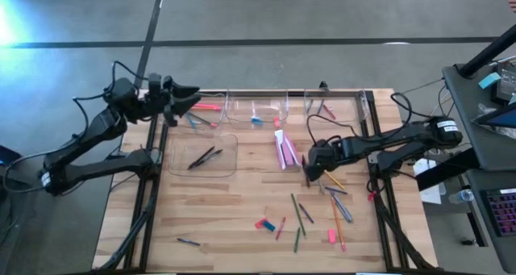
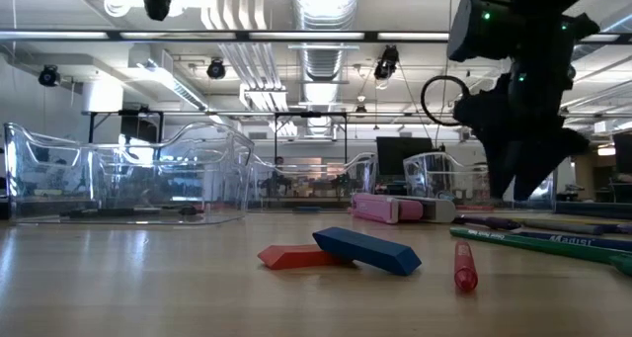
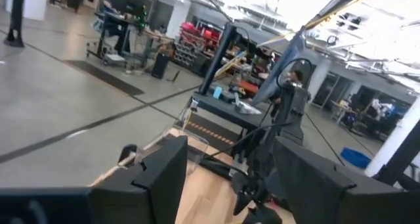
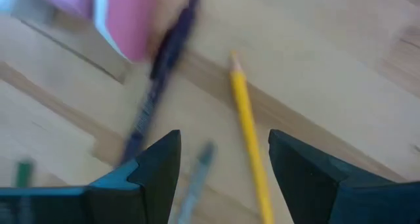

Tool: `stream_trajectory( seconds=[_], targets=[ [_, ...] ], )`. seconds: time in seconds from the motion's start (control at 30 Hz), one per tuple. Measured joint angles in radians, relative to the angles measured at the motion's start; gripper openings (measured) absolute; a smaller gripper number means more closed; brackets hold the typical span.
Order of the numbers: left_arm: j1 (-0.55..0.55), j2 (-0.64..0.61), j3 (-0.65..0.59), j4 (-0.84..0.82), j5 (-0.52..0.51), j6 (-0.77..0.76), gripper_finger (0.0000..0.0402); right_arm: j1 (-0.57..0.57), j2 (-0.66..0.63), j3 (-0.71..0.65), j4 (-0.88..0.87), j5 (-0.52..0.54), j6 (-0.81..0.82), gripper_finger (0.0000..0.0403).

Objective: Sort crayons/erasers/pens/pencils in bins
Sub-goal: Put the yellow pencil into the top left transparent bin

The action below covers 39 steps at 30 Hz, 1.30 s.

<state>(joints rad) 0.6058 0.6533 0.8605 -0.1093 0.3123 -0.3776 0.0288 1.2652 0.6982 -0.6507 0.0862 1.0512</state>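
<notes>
My right gripper (image 1: 310,172) is open and low over the middle of the table. In its wrist view (image 4: 223,145) a yellow pencil (image 4: 249,138) lies on the wood between the fingers, with a dark pen (image 4: 157,86) and a pink stapler (image 4: 125,17) beside it. My left gripper (image 1: 187,97) is open and empty, raised over the far-left clear bin (image 1: 208,112); it also shows in its own wrist view (image 3: 230,152). A red eraser (image 2: 294,256) and a blue eraser (image 2: 367,250) lie near the front edge, the blue one leaning on the red.
A clear bin (image 1: 227,164) holds two dark pens (image 1: 203,156). Two more clear bins (image 1: 260,112) (image 1: 337,106) stand along the far edge. A pink stapler lies mid-table. Several pens, pencils and crayons (image 1: 334,206) lie scattered at front right, with a pink eraser (image 1: 331,236).
</notes>
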Motion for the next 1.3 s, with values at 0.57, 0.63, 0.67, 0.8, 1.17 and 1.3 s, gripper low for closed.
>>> stream_trajectory(
  seconds=[0.57, 0.63, 0.67, 0.8, 1.17, 1.3],
  targets=[
    [-0.158, 0.041, -0.001, 0.0, -0.081, 0.178, 0.018, -0.079, -0.002, -0.148, 0.115, 0.002, -0.008, 0.0216],
    [-0.183, 0.047, -0.001, -0.009, -0.116, 0.227, 0.018, -0.079, -0.003, -0.153, 0.115, 0.002, -0.019, 0.0207],
    [-0.198, 0.051, -0.001, -0.01, -0.133, 0.247, 0.0179, -0.079, -0.002, -0.155, 0.114, 0.003, -0.024, 0.02],
    [-0.26, 0.079, -0.001, -0.014, -0.184, 0.311, 0.0179, -0.079, -0.002, -0.159, 0.107, 0.006, -0.06, 0.016],
    [-0.301, 0.181, -0.001, 0.009, -0.262, 0.342, 0.0179, -0.079, -0.001, -0.164, 0.093, -0.004, -0.083, 0.0052],
    [-0.301, 0.192, 0.0, 0.048, -0.258, 0.305, 0.0179, -0.079, -0.015, -0.159, 0.087, -0.01, -0.084, 0.0029]
  ],
)
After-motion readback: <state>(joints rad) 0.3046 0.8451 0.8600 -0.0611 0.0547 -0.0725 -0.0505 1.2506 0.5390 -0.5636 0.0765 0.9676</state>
